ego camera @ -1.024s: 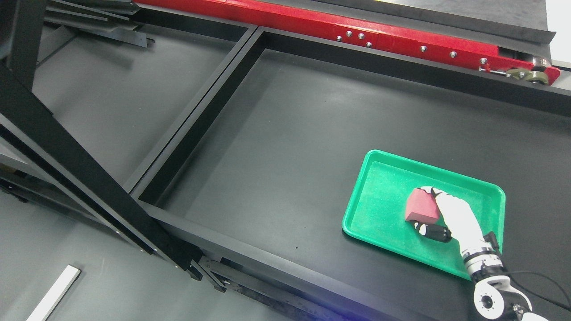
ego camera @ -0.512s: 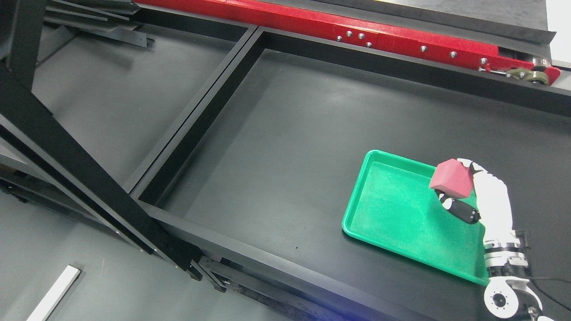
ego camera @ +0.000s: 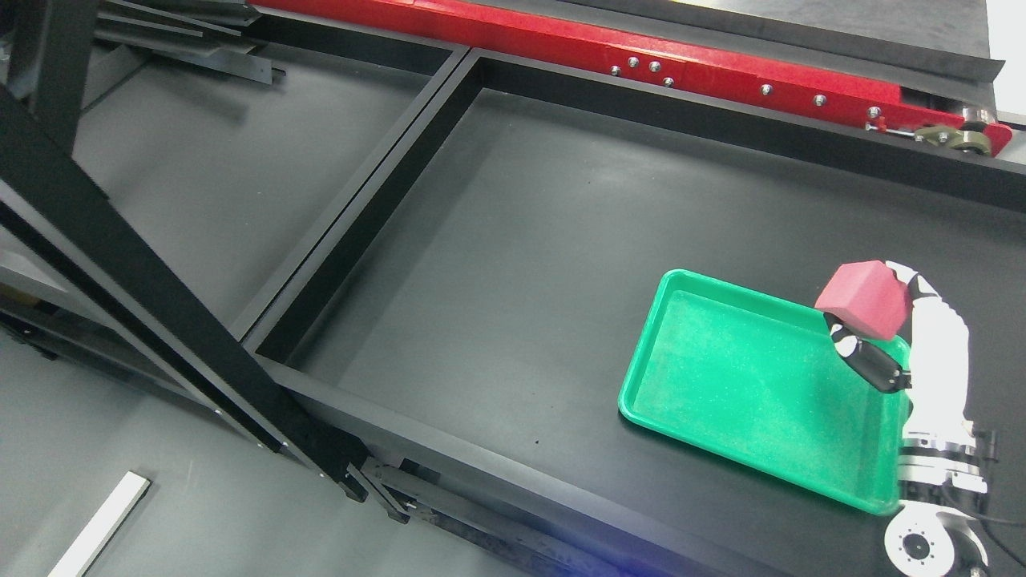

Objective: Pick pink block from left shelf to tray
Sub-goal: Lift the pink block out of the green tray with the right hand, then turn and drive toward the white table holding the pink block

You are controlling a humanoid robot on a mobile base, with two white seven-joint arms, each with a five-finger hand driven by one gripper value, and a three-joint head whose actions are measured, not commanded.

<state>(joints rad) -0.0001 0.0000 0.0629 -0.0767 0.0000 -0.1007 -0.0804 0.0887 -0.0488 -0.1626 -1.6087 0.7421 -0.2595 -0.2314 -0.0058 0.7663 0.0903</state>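
Black shelf floor [ego camera: 561, 224] under green tray [ego camera: 721, 385], red rail [ego camera: 561, 40] behind.

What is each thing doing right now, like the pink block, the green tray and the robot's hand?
pink block: gripped and held up in the air, over the tray's far right corner.
right hand: fingers closed around the block.
green tray: lying flat on the black surface, with nothing in it.
left hand: not in the picture.
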